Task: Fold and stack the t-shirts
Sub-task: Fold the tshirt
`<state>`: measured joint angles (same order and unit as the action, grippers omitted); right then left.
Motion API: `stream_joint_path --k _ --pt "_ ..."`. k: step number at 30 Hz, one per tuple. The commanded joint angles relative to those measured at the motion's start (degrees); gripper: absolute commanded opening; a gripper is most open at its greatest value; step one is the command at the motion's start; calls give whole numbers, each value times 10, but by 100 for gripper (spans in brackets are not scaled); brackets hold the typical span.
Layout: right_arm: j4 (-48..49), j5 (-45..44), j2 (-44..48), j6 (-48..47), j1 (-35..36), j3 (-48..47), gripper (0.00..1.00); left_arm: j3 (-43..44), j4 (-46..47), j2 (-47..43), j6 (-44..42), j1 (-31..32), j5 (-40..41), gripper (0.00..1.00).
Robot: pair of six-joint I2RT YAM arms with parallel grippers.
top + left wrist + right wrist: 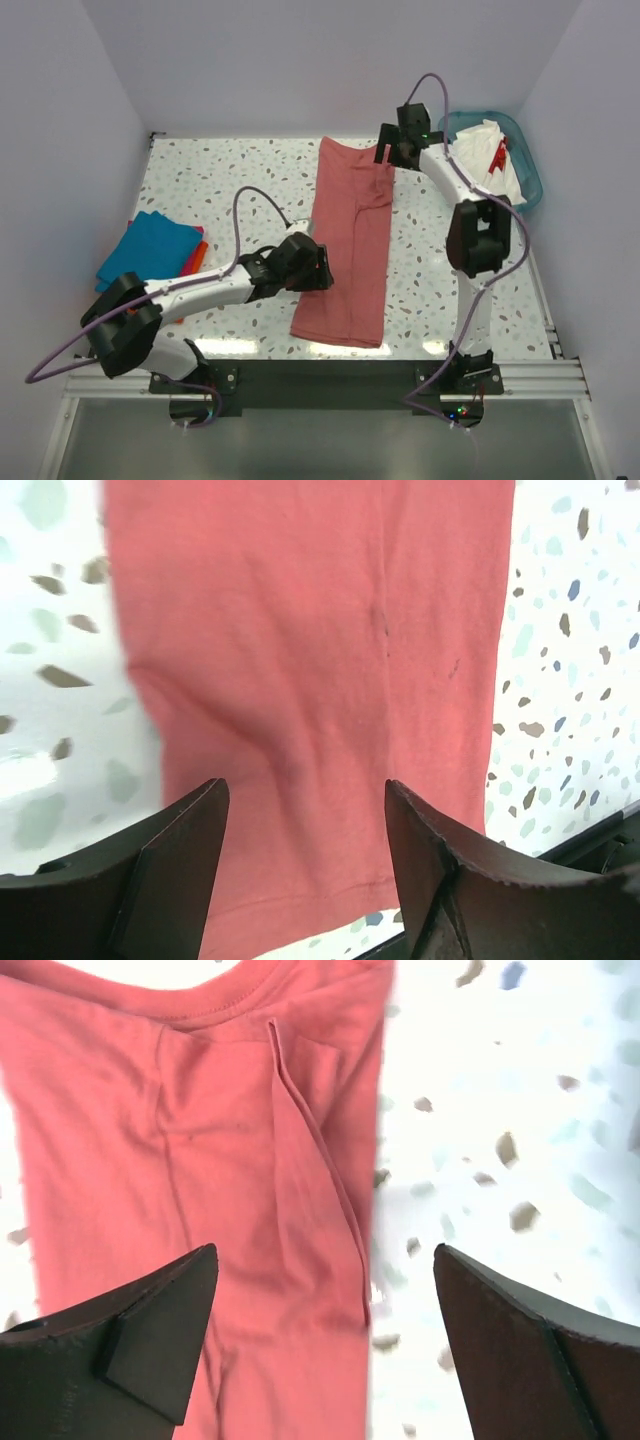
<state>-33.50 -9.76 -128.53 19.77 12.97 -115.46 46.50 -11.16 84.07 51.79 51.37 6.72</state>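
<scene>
- Across the table (220,190), mid-surface, lies the salmon-red t-shirt (350,250), folded into a long strip, collar end far.
- The left gripper (305,810) hovers near the hem with fingers wide.
- The right gripper (325,1290) is spread wide over the collar-end edge, likely for a crosswise fold.

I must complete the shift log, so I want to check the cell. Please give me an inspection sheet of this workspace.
Surface: speckled table, no spills seen.
Job's things: salmon-red shirt in a long strip, centre; teal shirt atop orange shirt, left; white shirt in basket.
Clutter: nothing seen.
Grippers: left end effector open over strip's near half; right end effector open over collar end.
Cables: purple cable loops off each arm.
Surroundings: white walls.
</scene>
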Motion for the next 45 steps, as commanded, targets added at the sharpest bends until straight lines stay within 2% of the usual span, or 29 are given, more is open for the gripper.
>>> stream_joint_path --k 1,3,4,5,6,7,11,16,18,22,28,36,40,42,44,45 --pt "-4 -18 165 47 -4 119 91 -15 -84 -65 -22 -7 71 68" --pt "49 24 236 75 -1 224 86 -38 -90 -79 -23 -6 62 67" --pt "67 37 300 84 0 328 77 -64 -85 -91 -21 -6 55 66" --pt "83 39 338 102 8 376 72 -79 -71 -97 -23 -6 32 65" --pt "94 53 398 106 13 472 66 -105 -66 -110 -20 -4 24 62" --pt "100 55 432 112 20 513 62 -118 -61 -116 -20 -3 17 61" --pt "88 50 577 164 108 691 61 -169 -31 -140 -18 -1 -13 61" --pt "44 77 735 250 154 848 57 -207 5 -153 -13 8 -43 60" --pt "12 90 796 280 164 872 56 -214 7 -153 -5 11 -48 60" --pt "-16 143 831 312 180 907 53 -232 -2 -162 22 23 -47 55" --pt "-37 165 813 345 238 913 53 -242 -22 -155 57 56 -36 50" --pt "28 177 761 404 314 950 53 -248 -31 -142 101 102 -27 41" --pt "38 164 744 411 326 954 53 -247 -41 -144 103 113 -25 36" --pt "44 160 747 413 326 954 52 -247 -51 -148 103 115 -24 29" --pt "57 163 745 415 326 957 44 -248 -54 -153 100 115 -29 24" --pt "60 164 744 416 326 960 31 -247 -55 -157 97 116 -30 18"
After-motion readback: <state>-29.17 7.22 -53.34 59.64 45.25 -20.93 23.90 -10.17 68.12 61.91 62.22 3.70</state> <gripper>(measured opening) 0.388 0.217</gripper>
